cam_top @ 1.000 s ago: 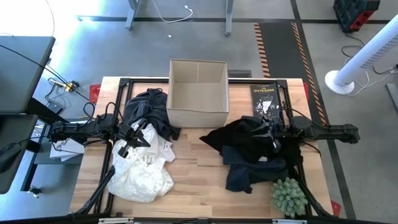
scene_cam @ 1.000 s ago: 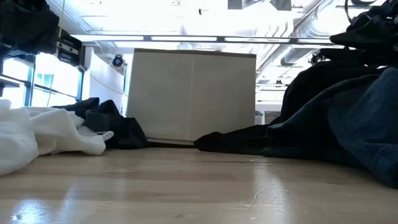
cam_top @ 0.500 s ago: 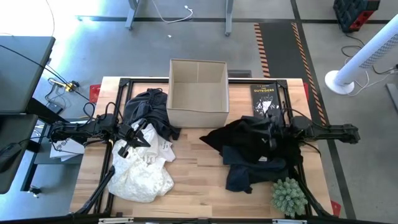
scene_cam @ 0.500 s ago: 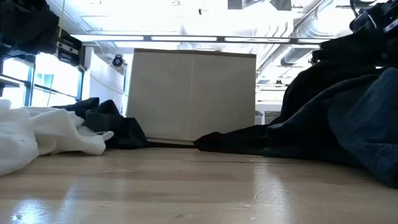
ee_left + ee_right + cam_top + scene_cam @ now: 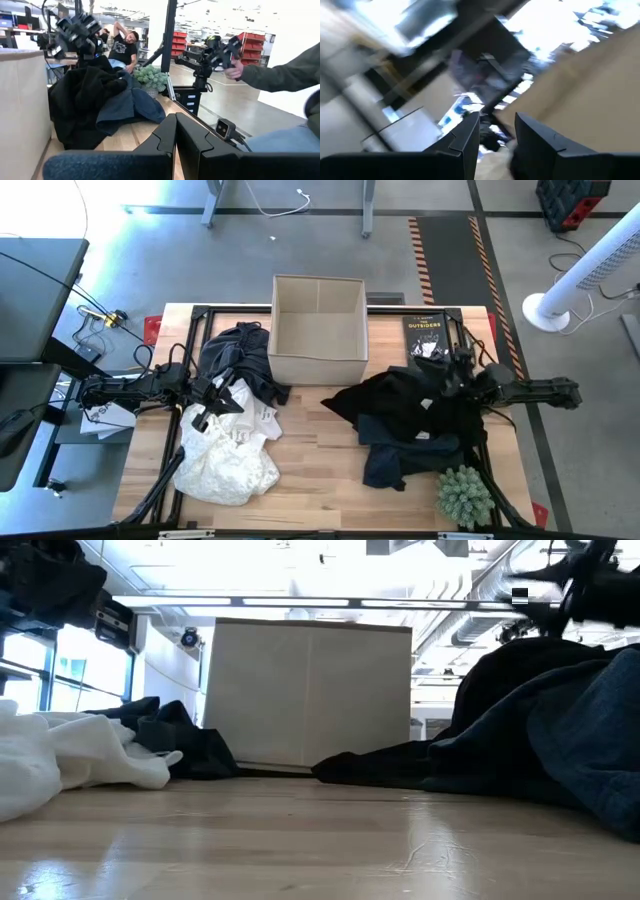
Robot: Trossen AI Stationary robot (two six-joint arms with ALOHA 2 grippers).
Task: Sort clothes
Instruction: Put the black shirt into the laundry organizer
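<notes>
While the right gripper (image 5: 452,370) hangs above the far edge of the dark heap of black and navy fabric garments (image 5: 415,425), its jaws stand parted with nothing between them. The left gripper (image 5: 215,405), jaws closed and empty, waits at the white printed fabric garments (image 5: 228,460). Risk: the right arm sits close to the black book with white lettering (image 5: 426,340) — a low sweep toward the open cardboard box (image 5: 318,330) could drag the book, or snag several garments at once.
</notes>
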